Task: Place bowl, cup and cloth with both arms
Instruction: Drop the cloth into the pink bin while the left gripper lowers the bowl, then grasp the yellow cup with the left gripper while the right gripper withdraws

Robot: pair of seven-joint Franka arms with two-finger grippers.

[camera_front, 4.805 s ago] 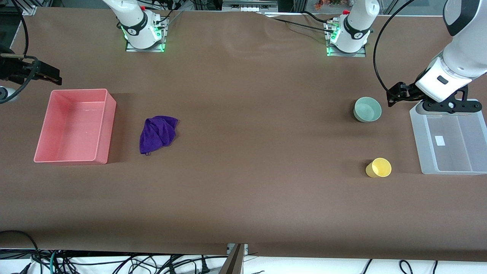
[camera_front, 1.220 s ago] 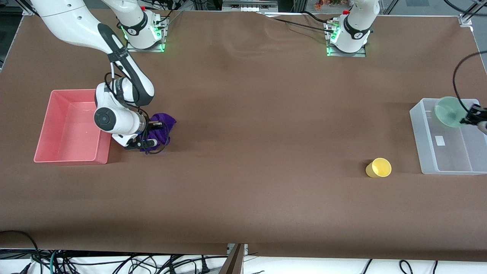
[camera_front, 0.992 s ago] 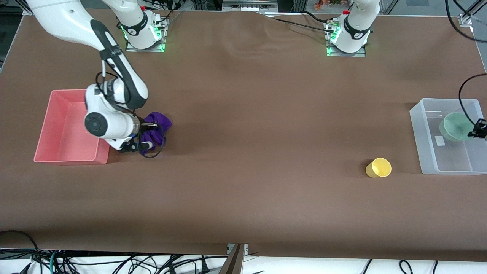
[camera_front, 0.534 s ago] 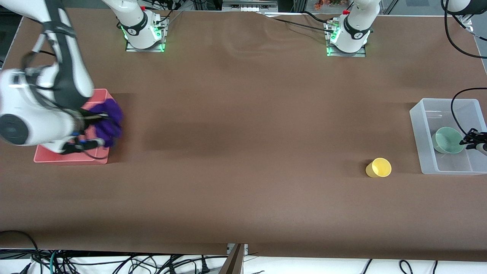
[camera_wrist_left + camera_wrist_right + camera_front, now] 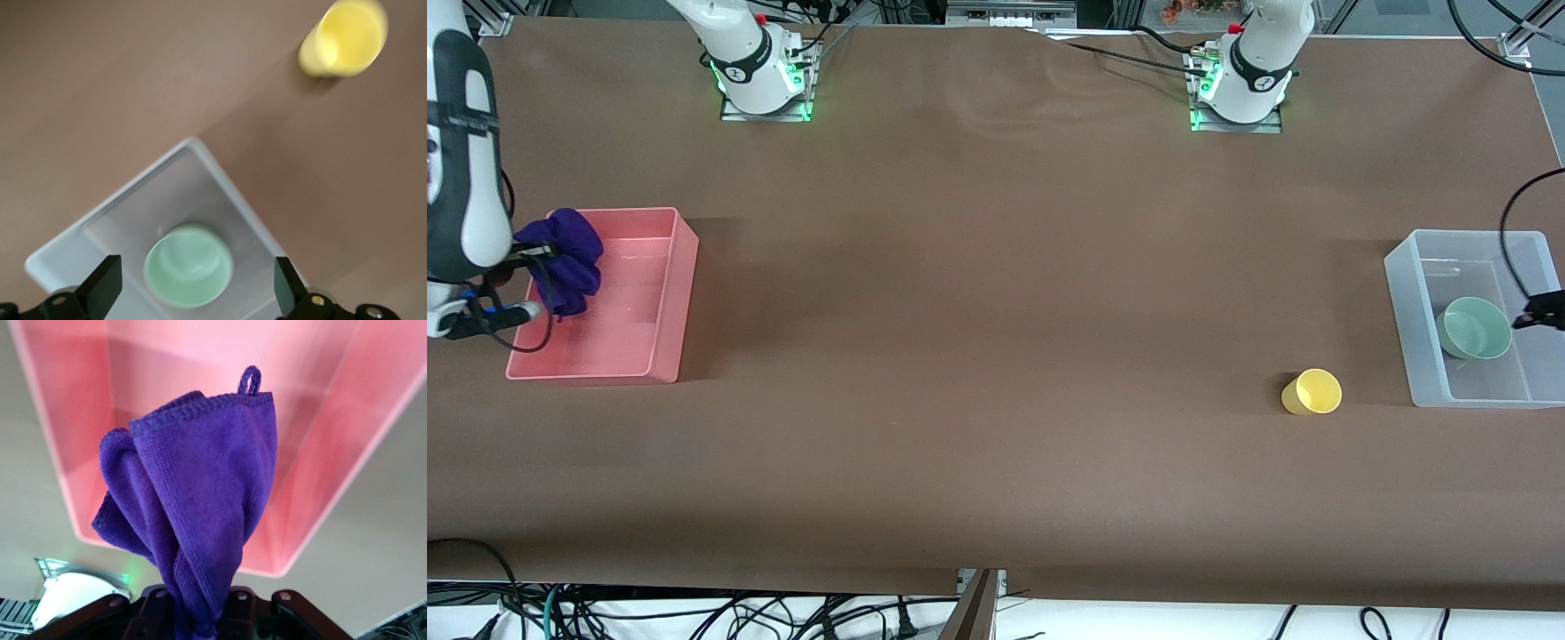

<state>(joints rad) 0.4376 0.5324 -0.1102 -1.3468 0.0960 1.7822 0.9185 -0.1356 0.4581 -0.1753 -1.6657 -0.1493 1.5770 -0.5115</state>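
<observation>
The purple cloth (image 5: pixel 567 262) hangs from my right gripper (image 5: pixel 529 283), which is shut on it above the pink bin (image 5: pixel 660 302). In the right wrist view the cloth (image 5: pixel 193 493) dangles over the bin's inside (image 5: pixel 320 407). The mint-green bowl (image 5: pixel 1476 327) sits upright in the clear bin (image 5: pixel 1409 293). My left gripper (image 5: pixel 1543 309) is above it, open and empty; in the left wrist view its fingers (image 5: pixel 100 288) stand wide on either side of the bowl (image 5: pixel 189 265). The yellow cup (image 5: pixel 1312 391) stands on the table beside the clear bin and also shows in the left wrist view (image 5: pixel 343 37).
The brown table (image 5: pixel 996 311) runs between the two bins. The arm bases (image 5: pixel 760 76) stand along the edge farthest from the front camera. Cables hang below the nearest edge.
My right gripper lifted the cloth off the table and carried it over the pink bin. My left gripper let go of the bowl in the clear bin and rose slightly.
</observation>
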